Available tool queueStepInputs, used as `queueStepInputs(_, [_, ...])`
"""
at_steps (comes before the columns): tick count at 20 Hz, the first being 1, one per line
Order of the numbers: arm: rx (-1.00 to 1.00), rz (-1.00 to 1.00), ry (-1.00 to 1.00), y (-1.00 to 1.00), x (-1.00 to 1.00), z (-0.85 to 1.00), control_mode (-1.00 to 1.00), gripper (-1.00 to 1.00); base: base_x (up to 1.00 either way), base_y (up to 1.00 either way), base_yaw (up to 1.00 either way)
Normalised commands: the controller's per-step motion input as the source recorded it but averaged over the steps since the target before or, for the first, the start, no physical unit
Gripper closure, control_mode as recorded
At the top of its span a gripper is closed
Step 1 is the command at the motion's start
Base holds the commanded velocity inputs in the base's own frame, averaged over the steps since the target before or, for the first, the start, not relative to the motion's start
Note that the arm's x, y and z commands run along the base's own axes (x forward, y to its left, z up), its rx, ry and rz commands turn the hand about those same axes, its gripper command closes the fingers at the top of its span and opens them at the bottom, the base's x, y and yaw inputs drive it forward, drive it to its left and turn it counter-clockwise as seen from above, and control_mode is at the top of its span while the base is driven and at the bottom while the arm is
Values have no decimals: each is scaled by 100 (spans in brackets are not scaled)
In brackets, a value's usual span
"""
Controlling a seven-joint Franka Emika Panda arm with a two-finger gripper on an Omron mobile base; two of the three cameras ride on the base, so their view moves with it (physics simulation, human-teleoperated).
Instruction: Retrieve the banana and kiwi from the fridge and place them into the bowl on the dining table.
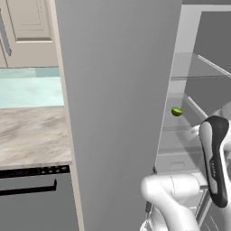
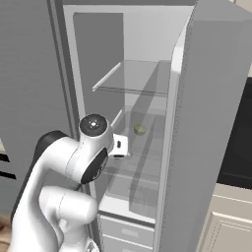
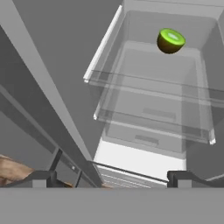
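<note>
The fridge runs off the top and bottom of all three frames. In the left base view its closed left door blocks the left part of the interior, and the arm at lower right covers the lower shelves. In the right base view the arm hides the lower left shelf area. The kiwi appears there only as a small greenish blob, its shape too small to tell. The drawers are cut off at that frame's bottom.

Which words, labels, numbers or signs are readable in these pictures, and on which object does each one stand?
No text can be read.
Robot arm: small pale marks run down the dark cover in the left base view, too small to read.
Fridge, its shelves and the kiwi: no writing shows.
</note>
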Motion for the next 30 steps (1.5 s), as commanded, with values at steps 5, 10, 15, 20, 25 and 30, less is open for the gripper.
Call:
queueStepInputs(5, [0, 10, 0, 0, 26, -14, -100, -100, 0, 0, 0])
queueStepInputs(10, [0, 7, 0, 0, 6, 0, -100, -100, 0, 0, 0])
queueStepInputs(15, [0, 4, 0, -1, 8, 0, -100, -100, 0, 0, 0])
queueStepInputs(20, [-1, 1, 0, 0, 13, 0, -100, -100, 0, 0, 0])
queueStepInputs(25, [0, 0, 0, -6, 18, 0, -100, -100, 0, 0, 0])
queueStepInputs(30, [0, 1, 0, -20, 12, 0, -100, -100, 0, 0, 0])
